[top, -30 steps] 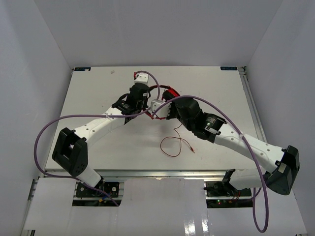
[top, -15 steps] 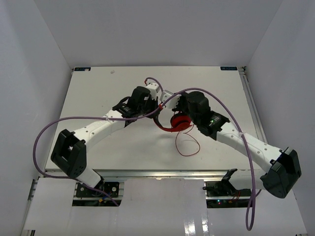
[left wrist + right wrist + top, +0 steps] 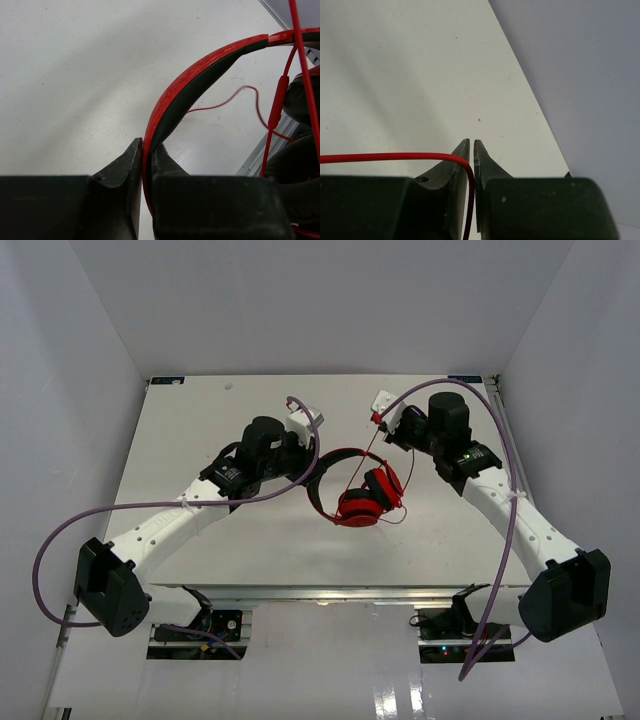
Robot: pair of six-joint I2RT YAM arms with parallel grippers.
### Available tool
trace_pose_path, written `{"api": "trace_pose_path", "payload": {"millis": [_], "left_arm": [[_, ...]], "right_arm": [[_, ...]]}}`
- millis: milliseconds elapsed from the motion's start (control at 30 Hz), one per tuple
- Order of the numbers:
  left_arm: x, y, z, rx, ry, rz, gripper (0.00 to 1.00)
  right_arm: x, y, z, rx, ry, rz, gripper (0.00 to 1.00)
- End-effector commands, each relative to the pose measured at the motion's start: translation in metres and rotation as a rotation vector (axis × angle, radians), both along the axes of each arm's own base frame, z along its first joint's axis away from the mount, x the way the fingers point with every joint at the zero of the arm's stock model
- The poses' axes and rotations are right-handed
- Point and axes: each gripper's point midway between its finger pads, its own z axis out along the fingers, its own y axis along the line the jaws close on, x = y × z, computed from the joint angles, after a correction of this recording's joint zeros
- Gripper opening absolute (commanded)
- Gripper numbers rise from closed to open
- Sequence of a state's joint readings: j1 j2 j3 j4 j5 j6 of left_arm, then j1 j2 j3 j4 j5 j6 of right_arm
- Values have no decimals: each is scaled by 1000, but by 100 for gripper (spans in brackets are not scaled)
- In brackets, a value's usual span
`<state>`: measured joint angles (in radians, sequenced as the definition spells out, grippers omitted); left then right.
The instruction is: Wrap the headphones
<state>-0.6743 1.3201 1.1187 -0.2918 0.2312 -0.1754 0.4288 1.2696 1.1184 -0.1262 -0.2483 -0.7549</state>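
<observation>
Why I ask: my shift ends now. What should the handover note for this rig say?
Left pincer: shut on the headband of the headphones.
Right pincer: shut on the cord, drawn taut away from the cups.
Cups at the table's middle, slack cord looped beside them.
Done: both grips taken.
Left: wind the cord round the headphones; it already runs across them.

A white table [image 3: 250,540] is sitting inside a plain white enclosure. A back wall [image 3: 320,300] is rising behind it, while a left wall [image 3: 60,390] and a right wall [image 3: 580,360] are closing in its sides. A metal rail [image 3: 320,592] is running along the table's near edge. Soft, even light is falling on the tabletop, and a glossy white panel [image 3: 330,670] below the rail is catching a bright reflection.
</observation>
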Motion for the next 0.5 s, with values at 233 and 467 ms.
{"api": "trace_pose_path", "payload": {"millis": [233,467], "left_arm": [[-25,-5,104,-269,-97,-23,0],[-11,15,164,-330,-189,124,0]], "right_arm": [[-60,45,-24,418,513,434,18],[-89,61,-14,583,664,590,20]]}}
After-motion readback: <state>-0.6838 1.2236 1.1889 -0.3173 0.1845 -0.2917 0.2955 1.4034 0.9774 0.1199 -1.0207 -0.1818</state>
